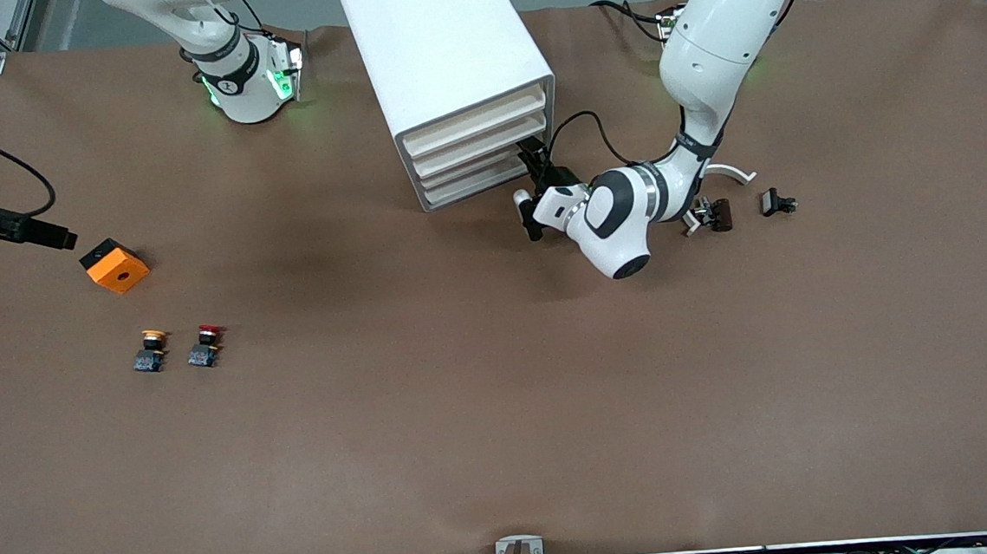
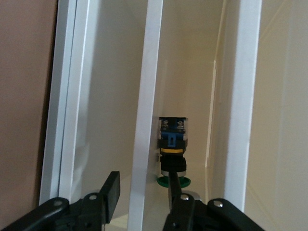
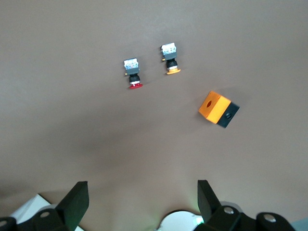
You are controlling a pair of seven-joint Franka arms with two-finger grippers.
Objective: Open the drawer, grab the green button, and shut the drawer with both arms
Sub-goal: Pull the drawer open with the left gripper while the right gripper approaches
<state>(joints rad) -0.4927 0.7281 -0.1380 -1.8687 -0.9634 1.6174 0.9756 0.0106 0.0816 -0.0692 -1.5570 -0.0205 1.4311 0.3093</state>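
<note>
- My left end effector (image 2: 144, 179) is at the front of the white boxy cabinet (image 1: 443, 46), reaching into 1 of its 4 shallow white plastic drawers (image 2: 192, 72).
- Its 2 fingers (image 2: 113, 190) stand partly apart, straddling a white wall of that drawer, with a gap on each side and nothing gripped.
- The small push button with a round green cap and black-and-blue body (image 2: 172, 144) lies in the drawer just ahead of 1 fingertip, cap toward the end effector.
- My right end effector (image 3: 142, 192) moves above the desk (image 1: 503, 415) at the right arm's end, fingers wide, holding nothing.
- Well below it on the desk lie a red-capped button (image 3: 133, 73), a yellow-capped button (image 3: 170, 58) and an orange-and-black block (image 3: 218, 109).
</note>
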